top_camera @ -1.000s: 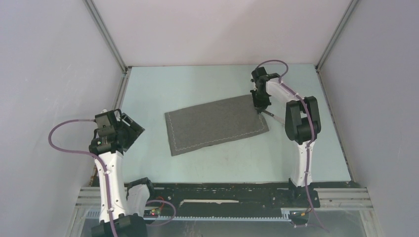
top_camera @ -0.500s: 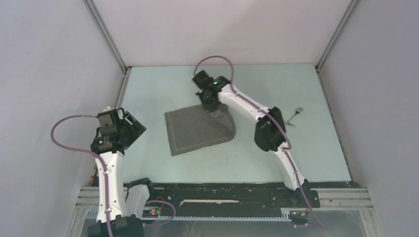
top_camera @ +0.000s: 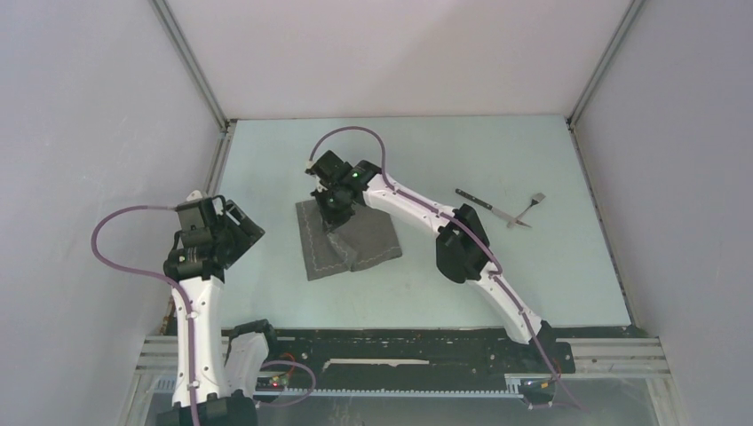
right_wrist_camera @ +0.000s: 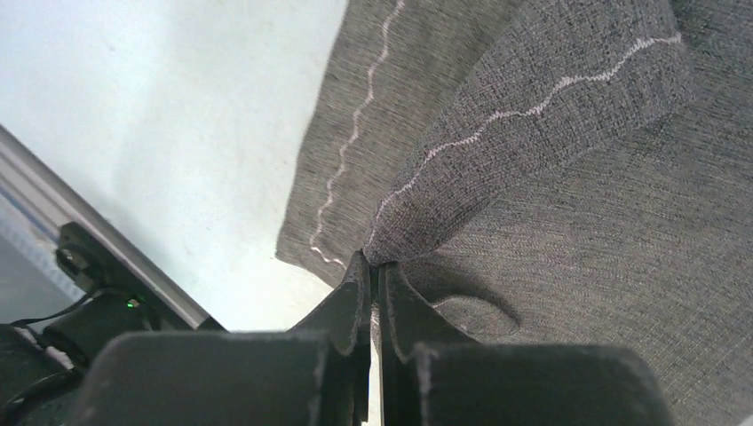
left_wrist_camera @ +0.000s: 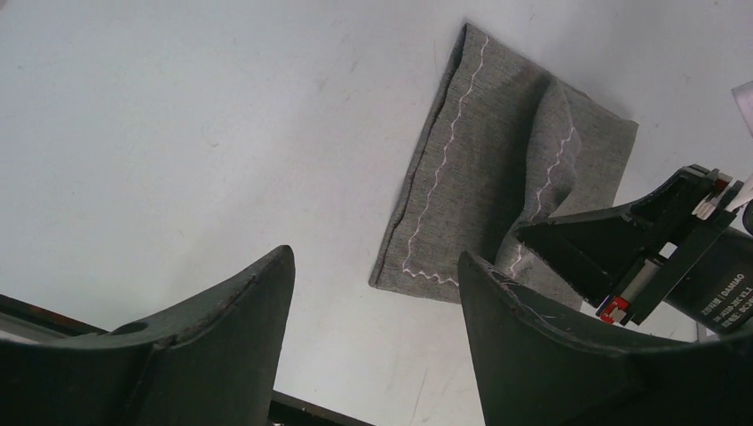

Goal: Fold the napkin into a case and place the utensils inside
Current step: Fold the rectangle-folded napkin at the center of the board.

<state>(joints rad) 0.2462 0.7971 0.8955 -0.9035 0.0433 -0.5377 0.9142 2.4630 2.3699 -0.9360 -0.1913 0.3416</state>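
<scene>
Napkin, grey woven cloth with a pale stitched hem. Lies on the table left of centre, doubled partway over itself, one hemmed edge raised off the lower layer. Handling, as judged: light and limp, with no stiffness; likely to drape and slump once let go. The weave looks coarse enough to hold without slipping. Best taken at a hem or corner, pinched thin.

Right gripper: jaws clenched on the raised hem, cloth bunched at the tips, above the napkin's left part.

Left gripper: jaws spread wide, grasping nothing, held over bare table near the napkin's left edge, apart from it.

Knife, dark handle, thin blade: on the table well right of the napkin, untouched.

Fork, small, silvery: just beside the knife's blade end; whether they touch cannot be told.
</scene>
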